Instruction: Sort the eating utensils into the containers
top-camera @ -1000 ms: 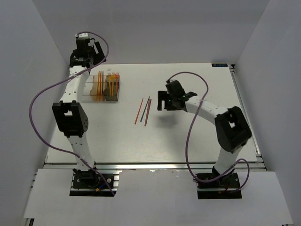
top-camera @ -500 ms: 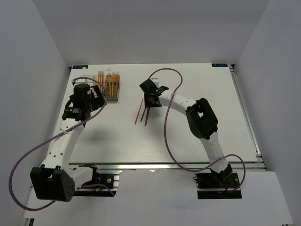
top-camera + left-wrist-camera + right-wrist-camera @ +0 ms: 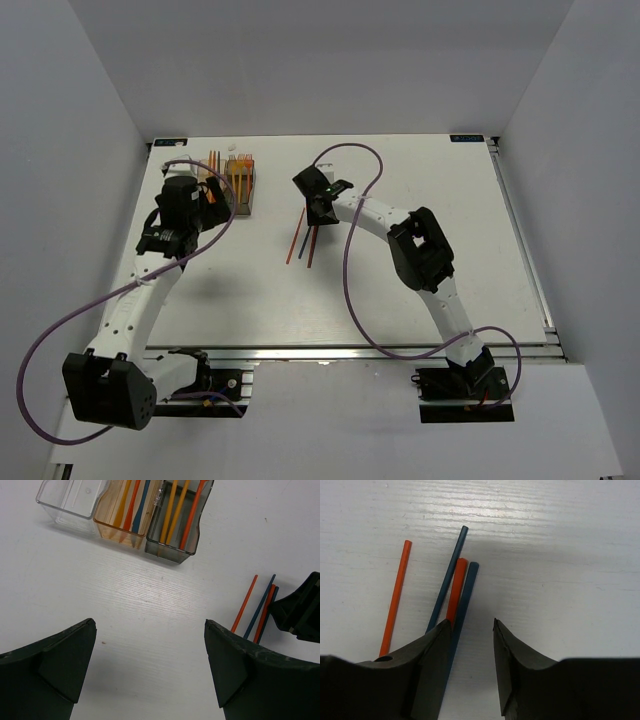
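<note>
Several loose sticks, orange, red and dark blue, lie together mid-table (image 3: pixel 296 238). In the right wrist view I see an orange stick (image 3: pixel 395 597), a thin blue stick (image 3: pixel 447 580), a red stick (image 3: pixel 457 582) and a wider blue stick (image 3: pixel 466 592). My right gripper (image 3: pixel 316 207) (image 3: pixel 472 622) is open low over their far ends, its left finger over the red and blue ones. The containers (image 3: pixel 238 185) stand in a row: clear box (image 3: pixel 72 500), tan-orange box (image 3: pixel 127 517), dark grey box (image 3: pixel 175 535), the last two holding utensils. My left gripper (image 3: pixel 208 198) (image 3: pixel 150 625) is open and empty, near them.
The white table's left edge (image 3: pixel 150 200) runs close beside the containers. Purple cables loop over both arms (image 3: pixel 350 150). The right gripper's black body shows at the right edge of the left wrist view (image 3: pixel 300 610).
The left arm has swung down from behind the containers to their near side. The right gripper has moved left across the table to the loose sticks and lowered over them.
</note>
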`<action>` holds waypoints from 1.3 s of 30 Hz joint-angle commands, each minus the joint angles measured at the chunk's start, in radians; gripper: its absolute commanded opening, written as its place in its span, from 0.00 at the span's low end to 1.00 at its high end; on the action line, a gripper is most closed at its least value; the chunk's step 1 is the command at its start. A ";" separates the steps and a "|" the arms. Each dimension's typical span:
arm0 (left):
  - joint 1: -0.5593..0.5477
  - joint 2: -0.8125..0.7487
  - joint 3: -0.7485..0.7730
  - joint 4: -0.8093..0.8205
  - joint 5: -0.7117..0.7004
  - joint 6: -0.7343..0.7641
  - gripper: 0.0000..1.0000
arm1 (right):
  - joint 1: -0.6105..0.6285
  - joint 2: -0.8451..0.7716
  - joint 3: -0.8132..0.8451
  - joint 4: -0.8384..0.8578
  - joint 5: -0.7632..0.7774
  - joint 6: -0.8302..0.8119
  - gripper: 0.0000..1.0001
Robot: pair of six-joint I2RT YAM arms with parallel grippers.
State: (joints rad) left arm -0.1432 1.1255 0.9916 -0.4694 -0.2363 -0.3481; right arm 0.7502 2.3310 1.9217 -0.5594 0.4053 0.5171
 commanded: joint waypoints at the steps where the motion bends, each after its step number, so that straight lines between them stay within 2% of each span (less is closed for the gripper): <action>1: -0.009 0.000 -0.007 0.014 0.014 0.012 0.98 | -0.003 -0.007 0.028 0.010 0.020 0.006 0.45; 5: -0.012 0.000 -0.008 0.012 0.022 0.017 0.98 | -0.006 0.021 0.059 -0.014 0.016 0.009 0.44; 12: -0.013 0.007 -0.011 0.015 0.037 0.018 0.98 | -0.015 0.004 -0.015 0.027 0.000 0.020 0.39; 23: -0.018 0.011 -0.011 0.014 0.043 0.023 0.98 | -0.041 0.054 -0.024 0.035 -0.060 0.035 0.35; 26: -0.018 0.014 -0.010 0.012 0.045 0.023 0.98 | -0.046 0.038 -0.070 0.038 -0.069 0.061 0.28; 27: -0.018 0.014 -0.010 0.012 0.045 0.023 0.98 | -0.051 0.022 -0.090 0.044 -0.075 0.069 0.17; 29: -0.018 0.016 -0.005 0.005 0.045 0.023 0.98 | -0.055 0.008 -0.145 0.055 -0.077 0.092 0.12; 30: -0.016 0.019 -0.004 0.000 0.045 0.021 0.98 | -0.060 -0.001 -0.161 0.056 -0.080 0.098 0.00; 34: -0.018 0.022 0.012 -0.023 0.067 0.006 0.98 | -0.066 -0.028 -0.202 0.033 -0.074 0.086 0.00; 36: -0.016 0.014 0.007 -0.014 0.155 -0.018 0.98 | -0.066 -0.089 -0.256 0.053 -0.097 0.040 0.00; 38: -0.018 0.014 0.002 0.023 0.231 -0.041 0.98 | -0.069 -0.165 -0.335 0.129 -0.161 -0.014 0.00; 39: -0.018 0.022 -0.008 0.055 0.318 -0.083 0.98 | -0.074 -0.258 -0.434 0.232 -0.234 -0.067 0.00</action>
State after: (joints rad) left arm -0.1555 1.1538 0.9890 -0.4698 -0.0914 -0.3668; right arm 0.6865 2.1914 1.6360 -0.3496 0.2935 0.5510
